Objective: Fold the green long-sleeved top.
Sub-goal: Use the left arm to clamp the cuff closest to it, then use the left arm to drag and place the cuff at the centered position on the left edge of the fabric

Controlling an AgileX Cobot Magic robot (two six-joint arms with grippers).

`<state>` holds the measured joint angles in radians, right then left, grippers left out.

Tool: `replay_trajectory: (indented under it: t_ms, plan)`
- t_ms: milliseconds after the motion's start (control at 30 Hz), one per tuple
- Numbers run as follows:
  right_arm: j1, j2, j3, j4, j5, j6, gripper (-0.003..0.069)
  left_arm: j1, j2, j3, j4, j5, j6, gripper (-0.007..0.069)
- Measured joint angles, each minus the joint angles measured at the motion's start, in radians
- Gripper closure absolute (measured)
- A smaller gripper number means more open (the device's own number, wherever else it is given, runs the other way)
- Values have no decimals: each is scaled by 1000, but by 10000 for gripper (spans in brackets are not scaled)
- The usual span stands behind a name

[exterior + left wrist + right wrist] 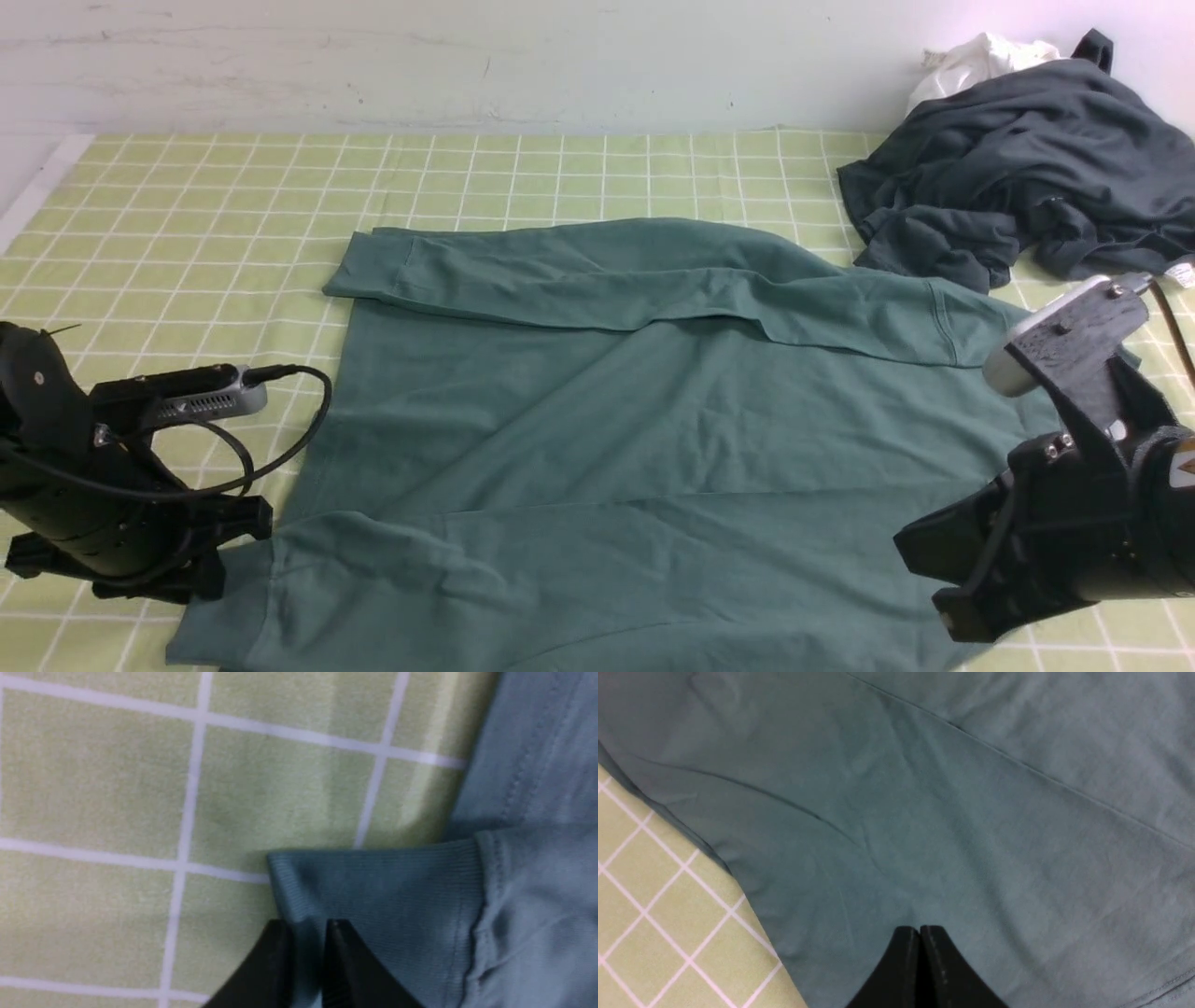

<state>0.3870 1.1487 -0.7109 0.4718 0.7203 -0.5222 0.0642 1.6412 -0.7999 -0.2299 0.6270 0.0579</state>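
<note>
Far right, dark clothes [1018,168], beside green top [635,420]

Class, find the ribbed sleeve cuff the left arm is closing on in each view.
Front view: ribbed cuff at lower left, against the left gripper.
Left wrist view: ribbed cuff at centre, between the closing jaws.
Right wrist view: not in it.
Shared landmark: checked cloth, in all three.
</note>
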Motion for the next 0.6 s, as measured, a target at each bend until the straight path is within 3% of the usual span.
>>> replay_trajectory:
  t_ms: [133, 433, 600]
  plan:
    - [0, 0, 0, 4, 0, 0, 671, 0, -19, -42, -60, 18, 73, 619]
    - [0, 0, 0, -4, -19, 0, 671, 0, -106, -245, -303, 129, 331, 622]
    - [0, 0, 0, -32, -32, 0, 670, 0, -155, -467, -501, 186, 463, 625]
